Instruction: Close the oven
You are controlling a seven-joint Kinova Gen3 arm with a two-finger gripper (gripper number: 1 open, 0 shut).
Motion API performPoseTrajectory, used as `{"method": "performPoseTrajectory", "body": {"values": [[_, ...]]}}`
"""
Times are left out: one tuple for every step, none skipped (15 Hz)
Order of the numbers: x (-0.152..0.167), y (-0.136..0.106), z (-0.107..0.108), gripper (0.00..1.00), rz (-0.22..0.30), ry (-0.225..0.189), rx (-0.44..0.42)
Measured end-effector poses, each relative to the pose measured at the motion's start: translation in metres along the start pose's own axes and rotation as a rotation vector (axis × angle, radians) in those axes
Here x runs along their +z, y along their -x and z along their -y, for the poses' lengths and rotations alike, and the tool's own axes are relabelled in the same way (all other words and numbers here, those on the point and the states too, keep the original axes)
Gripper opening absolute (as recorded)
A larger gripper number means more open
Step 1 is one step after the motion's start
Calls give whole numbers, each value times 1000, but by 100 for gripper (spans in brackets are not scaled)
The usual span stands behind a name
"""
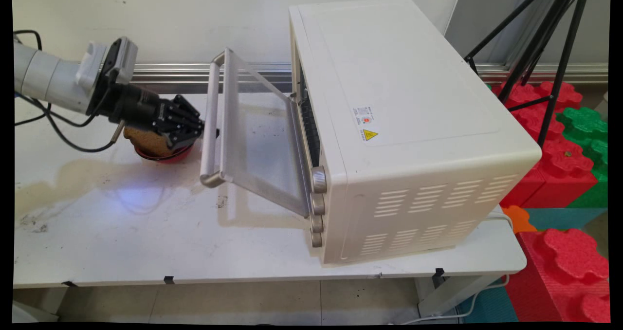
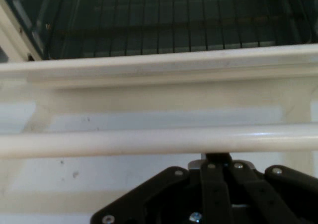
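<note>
A cream toaster oven point(image 1: 399, 101) stands on the white table point(image 1: 146, 242), its glass door point(image 1: 258, 145) hanging half open towards the left. My gripper point(image 1: 200, 125) is shut, its tips against the door's silver handle bar point(image 1: 211, 120) near the bar's middle. In the hand view the handle bar point(image 2: 149, 140) runs straight across just above my closed gripper point(image 2: 217, 158). Beyond it are the door frame point(image 2: 159, 65) and the dark wire rack point(image 2: 174, 30) inside the oven. Behind my hand a brown bread-like lump point(image 1: 143, 139) rests on a red dish point(image 1: 158, 155).
Several silver knobs point(image 1: 319, 179) line the oven's front edge. A brownish shadow point(image 1: 73, 174) spreads over the table's left part. Black tripod legs point(image 1: 550, 52) and red and green foam blocks point(image 1: 564, 159) stand off the table's right end.
</note>
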Motion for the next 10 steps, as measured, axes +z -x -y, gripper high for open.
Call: {"method": "performPoseTrajectory", "body": {"values": [[1,-6,1,0,-10,-1,4],[3,-13,1,0,-21,-2,8],[5,-19,2,0,-32,-2,13],[7,-25,2,0,-40,-3,17],[10,-31,3,0,-49,-3,22],[13,-36,3,0,-57,-3,26],[16,-41,3,0,-62,-2,30],[20,-45,4,0,-66,-1,35],[23,-48,4,0,-68,-2,41],[25,-51,4,0,-70,-2,47]]}}
